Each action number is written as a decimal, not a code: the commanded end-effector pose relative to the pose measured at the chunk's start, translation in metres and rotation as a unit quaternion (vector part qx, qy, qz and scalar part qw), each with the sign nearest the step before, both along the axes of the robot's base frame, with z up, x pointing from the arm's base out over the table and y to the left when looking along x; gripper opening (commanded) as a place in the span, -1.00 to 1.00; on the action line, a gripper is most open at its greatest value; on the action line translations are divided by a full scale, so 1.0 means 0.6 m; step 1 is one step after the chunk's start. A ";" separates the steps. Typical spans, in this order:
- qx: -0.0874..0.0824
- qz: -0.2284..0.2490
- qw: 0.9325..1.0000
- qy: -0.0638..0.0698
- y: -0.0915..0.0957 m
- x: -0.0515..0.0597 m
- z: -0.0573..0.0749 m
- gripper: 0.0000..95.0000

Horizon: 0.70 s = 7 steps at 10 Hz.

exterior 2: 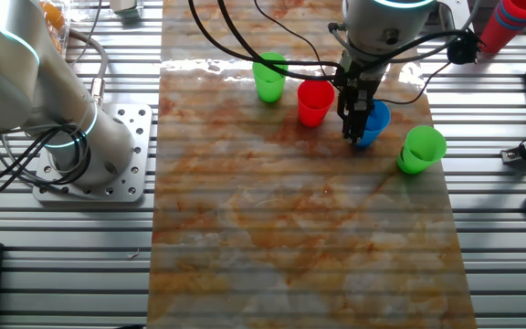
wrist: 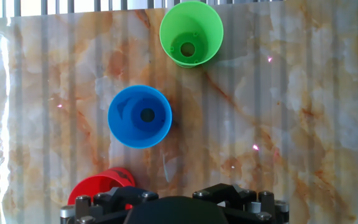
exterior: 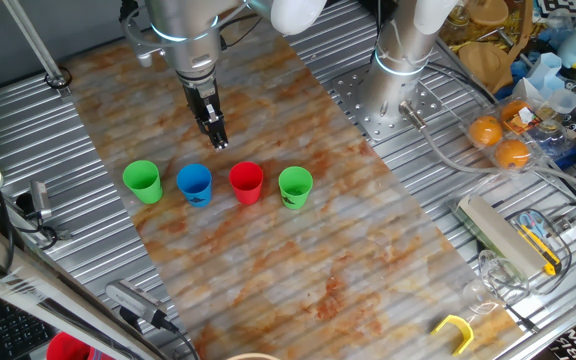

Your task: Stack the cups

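Four cups stand upright in a row on the marbled mat (exterior: 298, 260): green cup (exterior: 142, 181), blue cup (exterior: 194, 184), red cup (exterior: 246, 183), green cup (exterior: 295, 187). My gripper (exterior: 217, 138) hangs just behind the row, between the blue and red cups and above the mat, with its fingers close together and nothing in them. In the other fixed view the gripper (exterior 2: 354, 131) stands in front of the blue cup (exterior 2: 375, 120), with the red cup (exterior 2: 315, 102) beside it. The hand view shows a green cup (wrist: 191, 34), the blue cup (wrist: 140, 116) and part of the red cup (wrist: 98, 185); the gripper fingers show at the bottom.
A second arm's base (exterior: 400, 85) stands at the back right on the ribbed metal table. Oranges (exterior: 498, 140), clear containers (exterior: 553, 90) and tools (exterior: 533, 235) lie at the right. A stack of red cups (exterior 2: 510, 23) stands off the mat.
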<state>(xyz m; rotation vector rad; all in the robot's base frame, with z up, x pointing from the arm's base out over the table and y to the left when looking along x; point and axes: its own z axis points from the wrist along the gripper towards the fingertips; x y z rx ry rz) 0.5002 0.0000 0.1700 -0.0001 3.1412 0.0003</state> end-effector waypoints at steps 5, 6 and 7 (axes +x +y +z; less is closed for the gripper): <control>-0.039 -0.045 0.997 0.047 0.001 0.001 0.000 -1.00; -0.039 -0.045 0.997 0.047 0.001 0.001 0.000 -1.00; -0.039 -0.044 0.997 0.047 0.001 0.001 -0.001 -1.00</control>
